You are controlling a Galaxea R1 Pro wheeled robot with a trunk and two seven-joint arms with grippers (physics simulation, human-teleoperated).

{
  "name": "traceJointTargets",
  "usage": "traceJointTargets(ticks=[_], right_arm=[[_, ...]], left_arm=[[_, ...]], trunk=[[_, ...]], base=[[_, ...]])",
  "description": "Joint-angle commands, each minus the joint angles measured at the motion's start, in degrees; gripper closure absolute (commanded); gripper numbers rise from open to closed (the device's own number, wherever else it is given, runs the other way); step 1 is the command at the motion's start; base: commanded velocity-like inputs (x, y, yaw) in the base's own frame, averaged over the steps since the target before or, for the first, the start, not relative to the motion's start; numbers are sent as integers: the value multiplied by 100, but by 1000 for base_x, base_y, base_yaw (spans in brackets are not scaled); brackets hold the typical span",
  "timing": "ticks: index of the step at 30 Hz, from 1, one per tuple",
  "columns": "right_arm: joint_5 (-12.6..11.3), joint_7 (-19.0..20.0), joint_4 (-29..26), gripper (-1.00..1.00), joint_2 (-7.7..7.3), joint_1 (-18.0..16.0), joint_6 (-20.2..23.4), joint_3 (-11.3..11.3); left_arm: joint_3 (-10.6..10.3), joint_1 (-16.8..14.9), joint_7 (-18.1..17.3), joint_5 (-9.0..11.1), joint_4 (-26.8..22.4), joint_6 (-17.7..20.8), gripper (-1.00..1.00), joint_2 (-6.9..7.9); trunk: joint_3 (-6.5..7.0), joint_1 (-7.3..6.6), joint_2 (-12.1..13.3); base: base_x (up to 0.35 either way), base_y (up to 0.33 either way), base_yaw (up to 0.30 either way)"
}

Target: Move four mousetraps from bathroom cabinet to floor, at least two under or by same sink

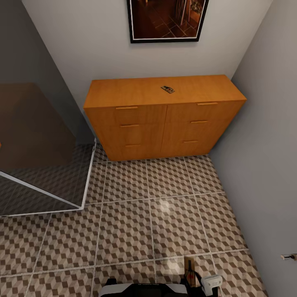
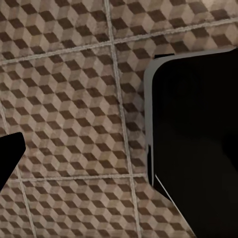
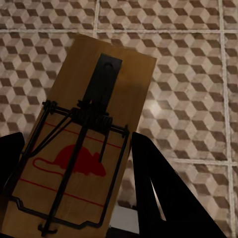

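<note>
The brown cube-patterned tile floor (image 1: 165, 214) spreads wide. The orange-brown wooden cabinet (image 1: 165, 123) stands against the wall, one small mousetrap (image 1: 167, 89) on top. The right gripper (image 3: 74, 173) holds a tan wooden mousetrap (image 3: 89, 124). The left gripper holds nothing.

Your head camera looks steeply down from high up, facing the cabinet (image 1: 165, 119) against the far wall across the bathroom floor (image 1: 144, 222). Both wrist cameras point down at those same patterned tiles from much nearer, the right one close behind a mousetrap (image 3: 84, 144).
</note>
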Motion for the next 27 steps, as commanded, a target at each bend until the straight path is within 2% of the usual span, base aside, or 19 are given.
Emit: traceJointTargets(ticks=[1, 11, 20, 21, 27], right_arm=[[-73, 50, 5, 100, -1, -3, 16, 22], [-75, 45, 4, 100, 4, -3, 332, 24], [-74, 41, 5, 100, 8, -3, 341, 24], [-75, 42, 5, 100, 8, -3, 341, 24], [-75, 40, 5, 100, 8, -3, 341, 25]], left_arm=[[-30, 25, 40, -19, 22, -65, -100, -2], [-27, 351, 37, -14, 23, -386, -100, -7], [-27, 645, 31, -17, 23, -675, -100, -7], [-27, 1035, 31, -18, 23, -1382, -100, -7], [-27, 1035, 31, -14, 23, -1381, -100, -7]], trunk=[[-7, 3, -9], [-7, 3, -9], [-7, 3, -9], [-7, 3, -9], [-7, 3, -9]], base=[[0, 0, 0], [0, 0, 0], [0, 0, 0], [0, 0, 0], [0, 0, 0]])
